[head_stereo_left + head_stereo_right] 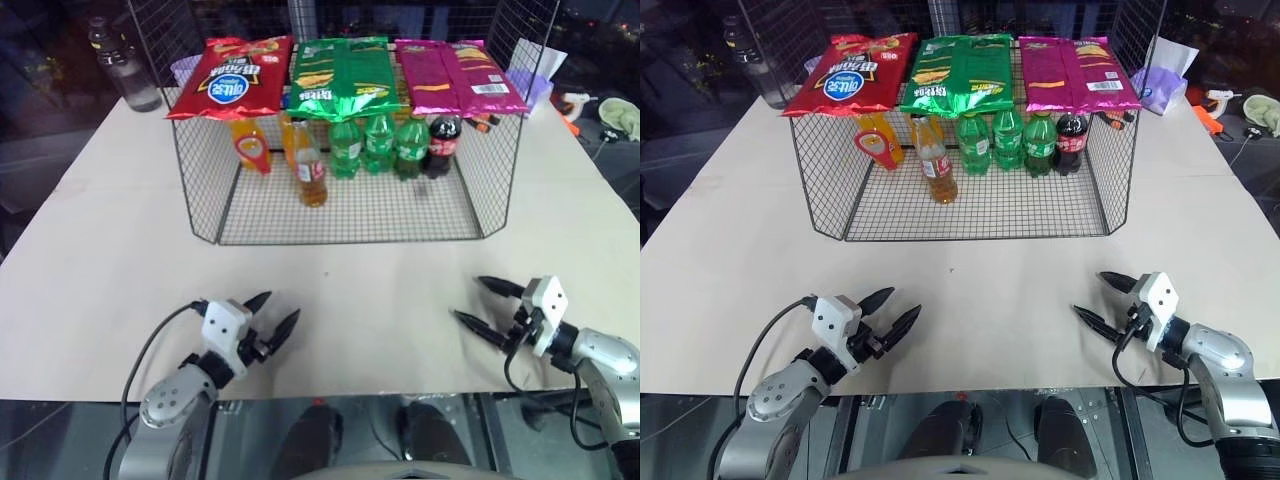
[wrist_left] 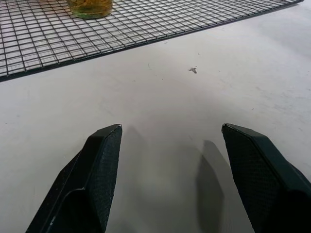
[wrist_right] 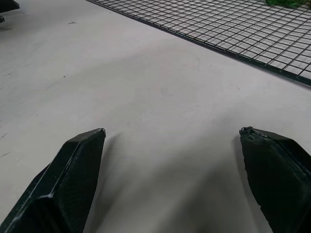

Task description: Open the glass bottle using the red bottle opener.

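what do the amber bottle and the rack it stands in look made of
The glass bottle: looks like clear, glossy glass, since the amber liquid shows through the body and the narrow neck is see-through; the label is probably paper. The rack: thin dark metal wire, likely coated, welded into a fine square grid.

Glass bottle (image 1: 311,164): amber liquid, red-white label, upright, cap on, standing on the wire rack (image 1: 350,215) floor, just in front of the back row. I can't spot the opener.
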`<control>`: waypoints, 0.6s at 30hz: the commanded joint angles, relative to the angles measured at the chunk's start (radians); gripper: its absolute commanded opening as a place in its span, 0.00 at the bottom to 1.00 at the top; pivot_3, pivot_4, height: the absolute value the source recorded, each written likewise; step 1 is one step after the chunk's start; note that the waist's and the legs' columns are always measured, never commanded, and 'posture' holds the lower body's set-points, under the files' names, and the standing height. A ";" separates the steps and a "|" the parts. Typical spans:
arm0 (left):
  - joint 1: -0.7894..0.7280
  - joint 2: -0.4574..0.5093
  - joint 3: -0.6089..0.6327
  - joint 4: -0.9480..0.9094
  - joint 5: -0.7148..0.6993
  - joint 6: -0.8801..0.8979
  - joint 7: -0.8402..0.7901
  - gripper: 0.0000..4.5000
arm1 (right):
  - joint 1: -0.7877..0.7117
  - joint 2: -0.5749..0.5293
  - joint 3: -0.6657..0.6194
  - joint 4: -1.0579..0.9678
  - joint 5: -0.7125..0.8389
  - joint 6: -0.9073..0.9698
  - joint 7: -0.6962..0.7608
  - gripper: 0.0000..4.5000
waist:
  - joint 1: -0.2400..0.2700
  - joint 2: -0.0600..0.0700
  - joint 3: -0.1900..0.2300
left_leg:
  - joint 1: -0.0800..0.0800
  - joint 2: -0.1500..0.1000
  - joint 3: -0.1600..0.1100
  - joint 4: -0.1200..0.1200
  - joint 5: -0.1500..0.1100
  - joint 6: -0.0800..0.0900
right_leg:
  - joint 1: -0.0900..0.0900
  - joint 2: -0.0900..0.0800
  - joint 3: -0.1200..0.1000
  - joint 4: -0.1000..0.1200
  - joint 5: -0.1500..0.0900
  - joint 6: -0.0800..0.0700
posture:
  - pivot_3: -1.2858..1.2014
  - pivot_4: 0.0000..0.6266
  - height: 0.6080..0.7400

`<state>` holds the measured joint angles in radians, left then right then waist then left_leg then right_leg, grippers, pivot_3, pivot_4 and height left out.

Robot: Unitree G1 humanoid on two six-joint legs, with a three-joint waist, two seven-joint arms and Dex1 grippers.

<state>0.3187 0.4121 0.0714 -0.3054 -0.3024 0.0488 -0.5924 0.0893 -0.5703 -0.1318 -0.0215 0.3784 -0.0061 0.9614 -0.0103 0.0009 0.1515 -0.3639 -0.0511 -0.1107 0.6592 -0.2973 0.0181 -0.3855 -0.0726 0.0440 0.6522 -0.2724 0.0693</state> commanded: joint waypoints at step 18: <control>-0.510 0.031 0.176 0.104 -0.134 0.180 0.103 0.76 | -0.241 0.148 0.136 -0.542 0.157 0.284 -0.264 0.99 | 0.000 -0.003 0.003 | -0.003 -0.001 -0.002 0.000 0.003 -0.006 | -0.004 0.002 -0.002 0.003 0.000 0.000 | 0.52 0.24 1.00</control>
<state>-0.1588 0.4359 0.2075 -0.2272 -0.4150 0.2232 -0.5018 -0.1297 -0.4307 -0.0006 -0.4973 0.5002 0.2408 0.7389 -0.0098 -0.0025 0.1544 -0.3676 -0.0520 -0.1132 0.6594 -0.2940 0.0124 -0.3898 -0.0699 0.0416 0.6550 -0.2723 0.0694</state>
